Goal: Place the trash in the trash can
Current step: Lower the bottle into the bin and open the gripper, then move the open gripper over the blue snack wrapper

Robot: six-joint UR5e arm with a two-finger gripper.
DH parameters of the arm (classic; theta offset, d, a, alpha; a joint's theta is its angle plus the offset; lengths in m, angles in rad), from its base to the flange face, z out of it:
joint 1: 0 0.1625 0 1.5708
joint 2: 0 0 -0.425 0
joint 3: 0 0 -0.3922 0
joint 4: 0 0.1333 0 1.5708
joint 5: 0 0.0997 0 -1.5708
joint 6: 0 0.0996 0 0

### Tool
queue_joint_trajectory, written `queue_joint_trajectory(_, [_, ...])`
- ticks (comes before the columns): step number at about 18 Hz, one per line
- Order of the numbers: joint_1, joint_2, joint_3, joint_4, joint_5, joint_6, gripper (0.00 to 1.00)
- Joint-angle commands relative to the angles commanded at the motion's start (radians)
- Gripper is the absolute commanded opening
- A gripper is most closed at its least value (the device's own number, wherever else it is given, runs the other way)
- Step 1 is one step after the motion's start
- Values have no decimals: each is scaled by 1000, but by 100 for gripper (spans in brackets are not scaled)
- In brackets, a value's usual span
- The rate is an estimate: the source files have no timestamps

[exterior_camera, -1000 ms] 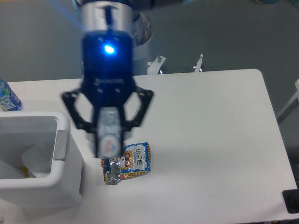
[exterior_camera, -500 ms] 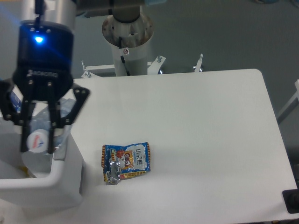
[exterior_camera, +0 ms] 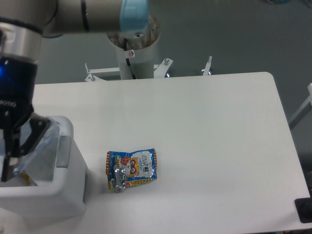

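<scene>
Swinging further left since half a second ago, the grey-and-silver robot arm [exterior_camera: 73,14] now reaches across the top of the scene to the left edge of view, and its black two-finger gripper [exterior_camera: 17,146] hangs over the mouth of the large white rectangular plastic bin [exterior_camera: 63,195] with its thick rounded rim and grey side panel. Beneath it all lies the broad white table [exterior_camera: 209,136], with the bin standing on its near left corner. Between the dark fingers [exterior_camera: 36,134] a clear plastic bottle [exterior_camera: 41,141] shows only as a faint bluish, see-through shape above the bin's opening; the fingers appear to pinch it, though the left edge of the picture cuts part of the gripper off. Pale crumpled material [exterior_camera: 41,163] and a yellow scrap lie inside the bin. Well apart from the gripper, just right of the bin, the blue foil snack wrapper [exterior_camera: 131,169] with orange edges and cartoon print lies flat and crinkled on the tabletop, unmoved.
</scene>
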Motion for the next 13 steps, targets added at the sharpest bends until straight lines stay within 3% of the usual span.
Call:
queue_joint_trajectory(3, [-20,-9,-17,0,0,-3,41])
queue_joint_trajectory(5, [-29,-11,-47,0,2,-3,53])
queue_joint_trajectory(7, [-29,-11,-63,0,2,-2,92])
queue_joint_trajectory(8, [-31,-9,-69,0,2,-8,100])
queue_joint_trajectory(13, [-22,6,-89,-3,2,-35,100])
